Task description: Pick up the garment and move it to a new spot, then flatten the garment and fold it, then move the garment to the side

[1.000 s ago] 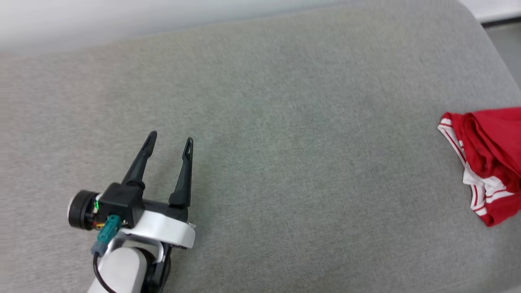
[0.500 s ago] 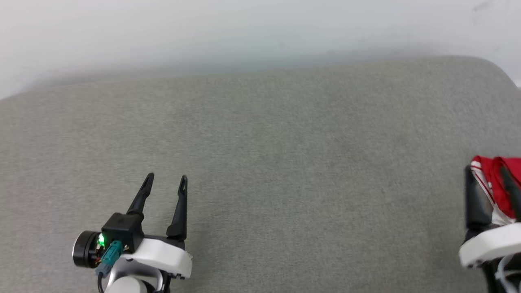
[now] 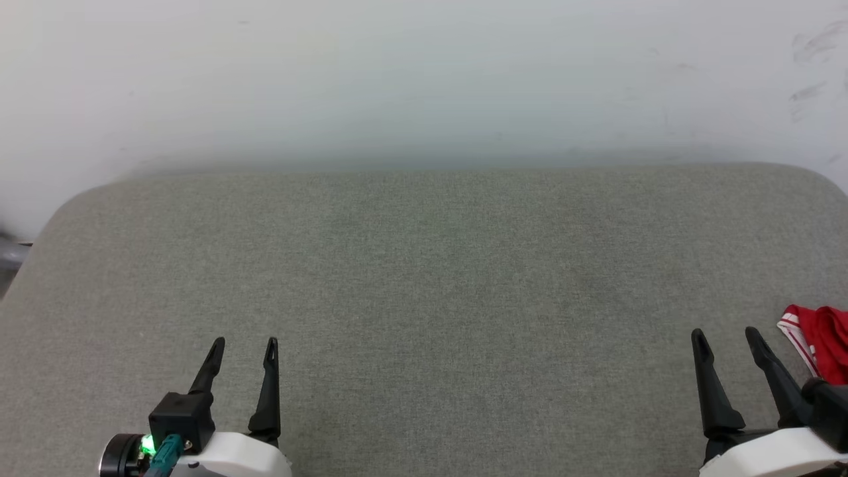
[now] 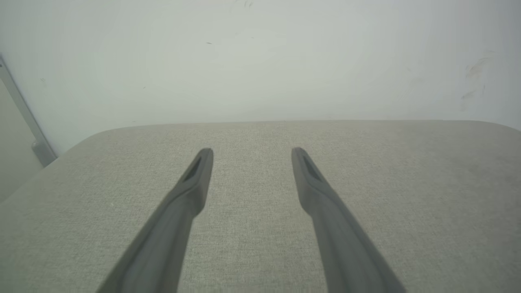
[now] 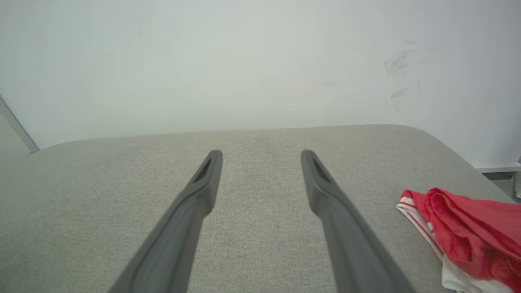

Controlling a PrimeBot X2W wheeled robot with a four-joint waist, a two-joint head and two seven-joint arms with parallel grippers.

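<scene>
Garment [image 3: 821, 351], crumpled as before, just beside spread-fingered right hand [image 3: 724, 335]

Garment [image 3: 818, 344] mostly beyond the head view's right edge, its lower part behind the right tool [image 3: 724, 334]

Light: bright, even, diffuse; I cannot place its source. Wall [image 3: 424, 79]: washed pale with a faint green-blue cast, and a hazy band where it meets the far edge of the grey cushion [image 3: 424, 278]. Cushion weave: crisp at centre, softer toward the far edge. Shadows: weak, soft-edged. My left fingers [image 4: 191, 195] and my right fingers [image 5: 199, 195]: tips fairly sharp, near lengths blurred and out of focus. Wrist views: wide-angle bowing curves the cushion's far edge. Garment [image 5: 468, 232]: saturated red, slightly soft at the right margin.
</scene>
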